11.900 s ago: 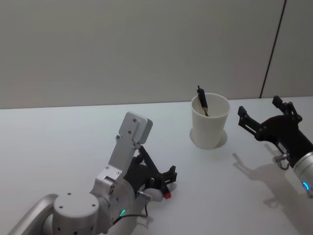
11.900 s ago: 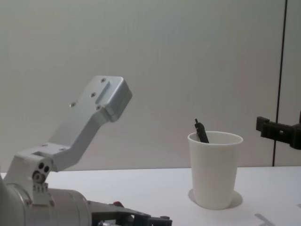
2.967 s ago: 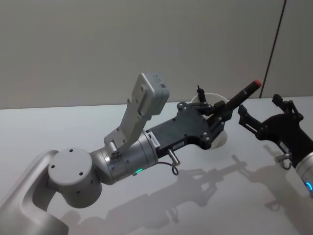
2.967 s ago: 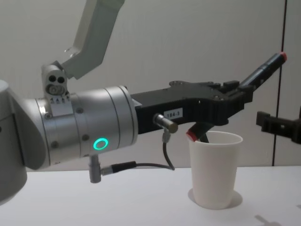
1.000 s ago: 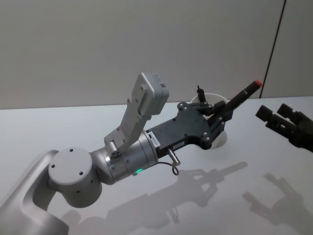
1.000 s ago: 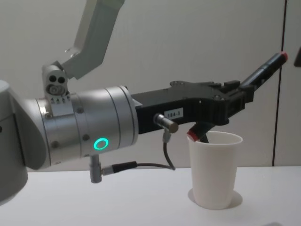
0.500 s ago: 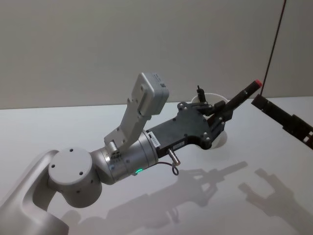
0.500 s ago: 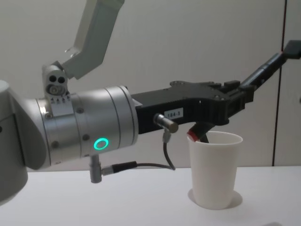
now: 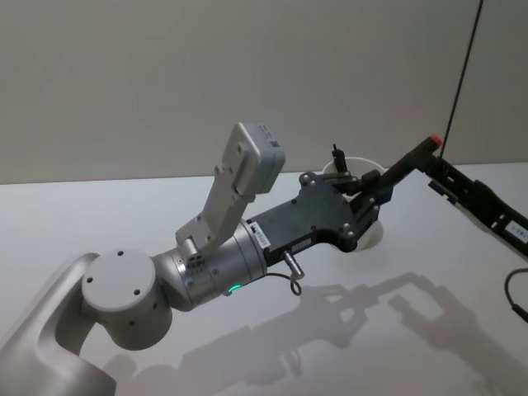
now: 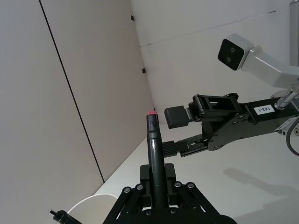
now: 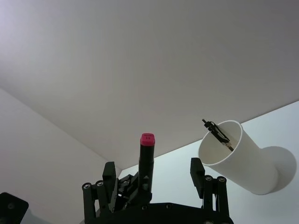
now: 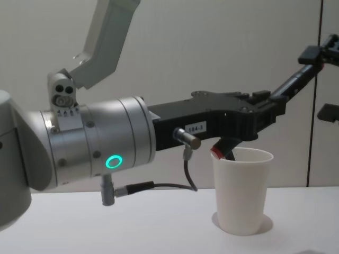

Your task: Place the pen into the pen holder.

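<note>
pen [image 12: 292, 81]: one, black with a red tip, held in the air at a slant above the pen holder; the red tip points to the upper right of the chest frame.
pen holder [image 12: 241, 197]: one white paper cup, upright on the table, low and right of centre in the chest frame.
second pen [image 11: 216, 134]: one, black with a clip, standing inside the pen holder and leaning on its rim.
left gripper [image 12: 269, 105]: clamped tight on the lower half of the pen, reaching in from the left just above the pen holder's mouth.
right gripper [image 10: 172, 133]: fingers spread wide and holding nothing, one on either side of the pen's red tip at the upper right of the chest frame. Whether a finger touches the pen cannot be told.
count: two pens, one pen holder, two grippers.
change: three seconds ago the right gripper sat lower, beside the pen holder. Half a second ago it was just short of the red tip, and now it is at the tip. The left gripper, pen and pen holder have not moved in that time.
views: the right wrist view looks into the pen holder's mouth and shows the second pen's clip. The chest view gives the pen holder's full side. The left wrist view shows the gap between the right gripper's fingers side-on. In the head view the pen holder's rim peeks out behind the left gripper.
table [image 9: 124, 214]: white, with the arms' shadows at lower right.
</note>
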### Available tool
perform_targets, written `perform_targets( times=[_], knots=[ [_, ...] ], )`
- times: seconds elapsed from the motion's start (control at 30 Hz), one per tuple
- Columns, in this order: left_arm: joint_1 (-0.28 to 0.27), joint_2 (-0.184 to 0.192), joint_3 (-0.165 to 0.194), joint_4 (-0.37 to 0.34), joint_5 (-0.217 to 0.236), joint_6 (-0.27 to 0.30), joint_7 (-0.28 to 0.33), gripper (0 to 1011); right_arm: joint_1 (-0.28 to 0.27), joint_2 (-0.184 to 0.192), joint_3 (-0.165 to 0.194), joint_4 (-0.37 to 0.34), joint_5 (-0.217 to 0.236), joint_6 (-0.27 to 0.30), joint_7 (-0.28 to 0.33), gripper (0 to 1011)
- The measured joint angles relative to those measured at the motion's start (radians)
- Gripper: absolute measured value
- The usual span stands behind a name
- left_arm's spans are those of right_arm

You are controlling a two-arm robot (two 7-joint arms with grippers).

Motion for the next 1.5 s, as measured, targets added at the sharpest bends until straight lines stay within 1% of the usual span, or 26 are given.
perform_targets(
  times=[0.33,0.67,1.5],
  knots=[
    [0.0,0.0,0.0,0.0,0.0,0.0,0.0,186,0.032,-0.025,-0.028,0.017,0.013,-0.01,-0.012,1001],
    [0.0,0.0,0.0,0.0,0.0,0.0,0.0,186,0.048,-0.033,-0.048,0.026,0.014,-0.027,-0.019,1001],
    [0.0,0.0,0.0,0.0,0.0,0.0,0.0,186,0.059,-0.037,-0.093,0.043,-0.043,-0.09,-0.012,1001]
  ],
)
